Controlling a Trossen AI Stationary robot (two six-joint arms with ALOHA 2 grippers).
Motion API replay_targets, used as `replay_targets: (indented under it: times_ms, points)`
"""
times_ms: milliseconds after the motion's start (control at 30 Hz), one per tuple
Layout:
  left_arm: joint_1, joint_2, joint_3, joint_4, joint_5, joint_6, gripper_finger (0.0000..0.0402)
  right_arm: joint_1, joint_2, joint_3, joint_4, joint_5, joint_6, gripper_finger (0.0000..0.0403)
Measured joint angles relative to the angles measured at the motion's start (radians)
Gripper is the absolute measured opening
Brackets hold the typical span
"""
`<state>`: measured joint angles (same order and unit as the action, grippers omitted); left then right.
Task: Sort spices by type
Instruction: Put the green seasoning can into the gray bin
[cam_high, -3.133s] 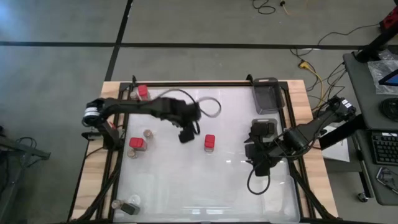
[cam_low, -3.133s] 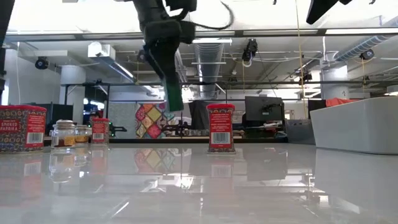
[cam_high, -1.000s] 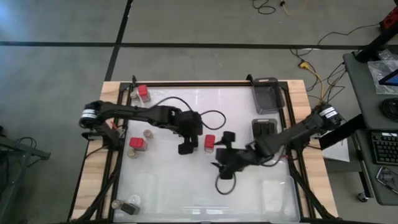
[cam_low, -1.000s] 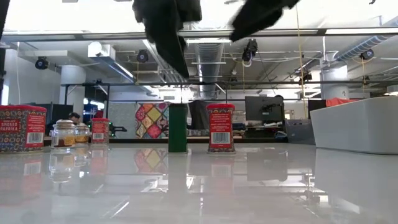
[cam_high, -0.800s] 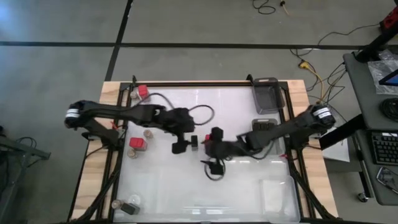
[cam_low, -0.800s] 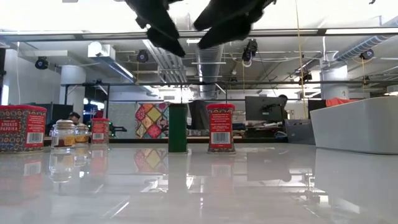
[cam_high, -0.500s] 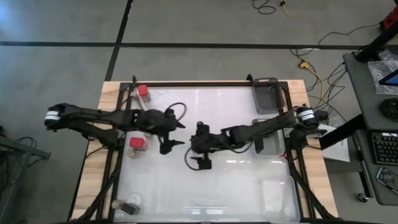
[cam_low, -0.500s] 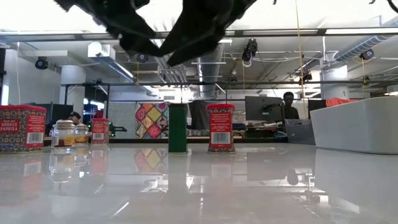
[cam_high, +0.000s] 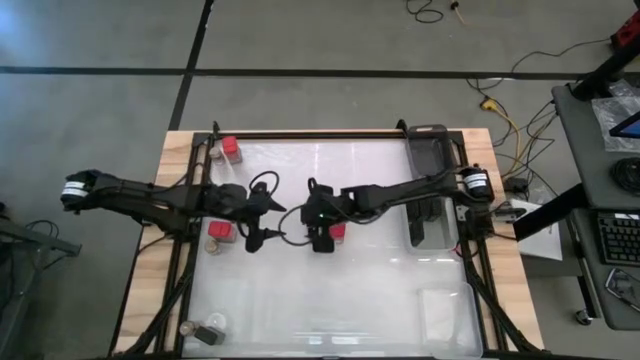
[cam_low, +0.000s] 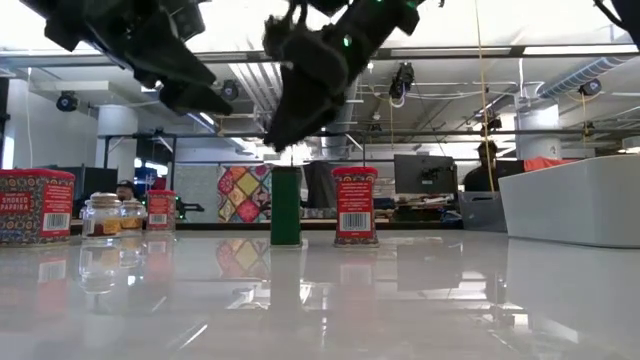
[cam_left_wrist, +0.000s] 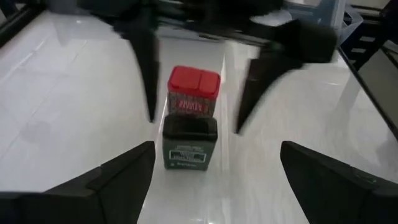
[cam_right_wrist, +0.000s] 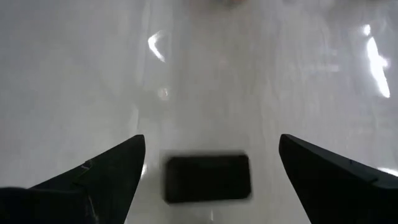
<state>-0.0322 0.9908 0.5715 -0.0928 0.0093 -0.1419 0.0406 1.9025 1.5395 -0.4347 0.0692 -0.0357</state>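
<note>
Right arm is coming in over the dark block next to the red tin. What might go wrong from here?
The dark block and the red tin stand close side by side, so the open right gripper above the block may tip the tin. The open left gripper faces the same pair, so the arms may clash.

The white tabletop (cam_low: 400, 300) is smooth and glossy, mirroring the tins; its border (cam_high: 150, 250) is bare pale wood.

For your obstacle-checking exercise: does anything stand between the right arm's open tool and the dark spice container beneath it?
Nothing visible does. The right tool hangs open directly over the dark spice container, with the red tin close beside it.
</note>
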Motion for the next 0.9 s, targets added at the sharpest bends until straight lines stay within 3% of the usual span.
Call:
replay_targets:
  times_ms: [233,900]
  points:
    - [0.0,-0.008,-0.03,-0.009,0.0,-0.019,0.0322,-0.002,0.051,0.057,-0.06,-0.024,-0.006,0.0361]
    - [0.0,0.0,-0.031,-0.006,-0.001,-0.033,0.0322,-0.023,0.094,0.06,-0.103,-0.078,-0.069,0.0361]
